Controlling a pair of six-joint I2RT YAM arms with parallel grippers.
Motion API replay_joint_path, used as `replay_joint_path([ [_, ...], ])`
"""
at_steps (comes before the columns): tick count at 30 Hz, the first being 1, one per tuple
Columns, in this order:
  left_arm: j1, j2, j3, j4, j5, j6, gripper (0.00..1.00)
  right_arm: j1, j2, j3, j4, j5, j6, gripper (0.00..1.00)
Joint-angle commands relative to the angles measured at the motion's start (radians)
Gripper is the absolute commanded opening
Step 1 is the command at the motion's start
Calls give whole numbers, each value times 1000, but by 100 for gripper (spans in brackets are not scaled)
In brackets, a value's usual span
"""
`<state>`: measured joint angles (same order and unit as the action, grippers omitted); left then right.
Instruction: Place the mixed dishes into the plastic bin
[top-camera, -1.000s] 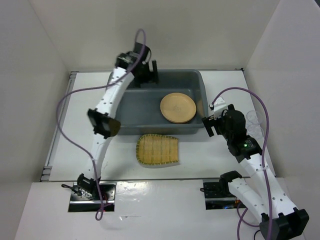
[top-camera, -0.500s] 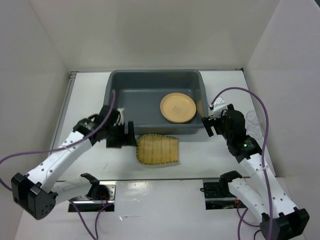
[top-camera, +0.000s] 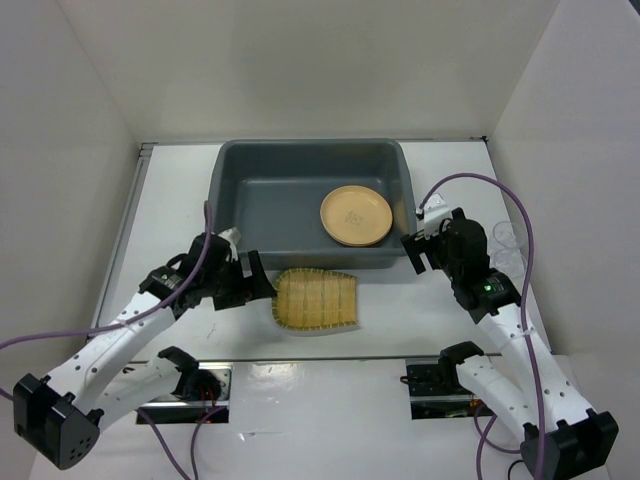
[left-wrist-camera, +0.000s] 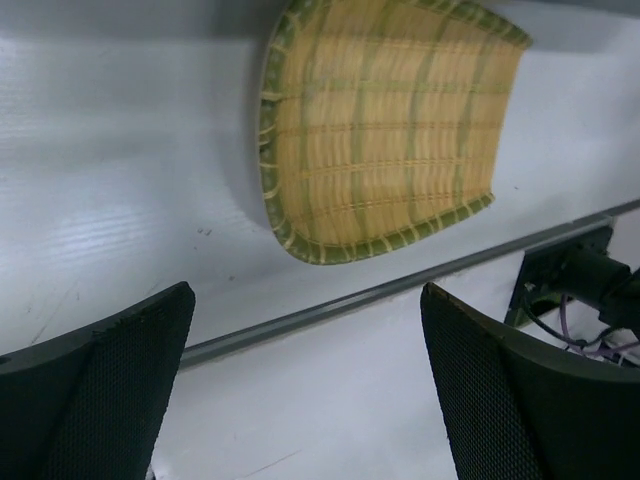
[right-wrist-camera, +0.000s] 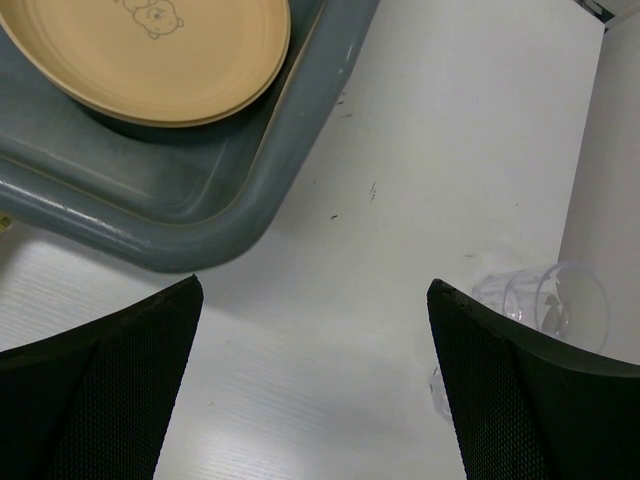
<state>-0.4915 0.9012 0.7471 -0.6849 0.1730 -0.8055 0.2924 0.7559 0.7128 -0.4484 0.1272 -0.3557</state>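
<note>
White table (top-camera: 170, 200), barely discernible clear glasses (right-wrist-camera: 541, 296)

The top camera looks steeply down from above and behind the arms over the whole counter (top-camera: 170, 200). The left wrist camera hangs close over the tray (left-wrist-camera: 385, 125), which the top view shares. The right wrist camera looks closely down on the bin (right-wrist-camera: 200, 240) corner, plate (right-wrist-camera: 150, 50) and glasses (right-wrist-camera: 545, 300), likewise shared.

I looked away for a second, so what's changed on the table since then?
The left end effector pulled back from the far-left corner of the plastic bin to the near side, open beside the bamboo tray, holding nothing. The plate, tray and right end effector stayed put.
</note>
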Motion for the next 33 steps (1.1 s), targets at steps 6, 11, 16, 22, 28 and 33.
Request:
replay_joint_path([
  [6,-27,15,-109,194,-98,-129,100,11,-27,1,51,14,15,97],
  [11,-27,82,-173,286,-93,-129,100,11,-36,1,51,14,15,97],
  [16,-27,130,-216,364,-84,-129,100,11,-36,1,51,14,15,97],
  [22,-27,212,-252,450,-84,-129,100,11,-36,1,51,14,15,97],
  [28,-36,373,-242,505,-56,-120,100,11,-36,-9,51,14,15,97],
  [33,-116,332,-137,400,-208,-120,100,11,-36,-9,51,14,15,97],
])
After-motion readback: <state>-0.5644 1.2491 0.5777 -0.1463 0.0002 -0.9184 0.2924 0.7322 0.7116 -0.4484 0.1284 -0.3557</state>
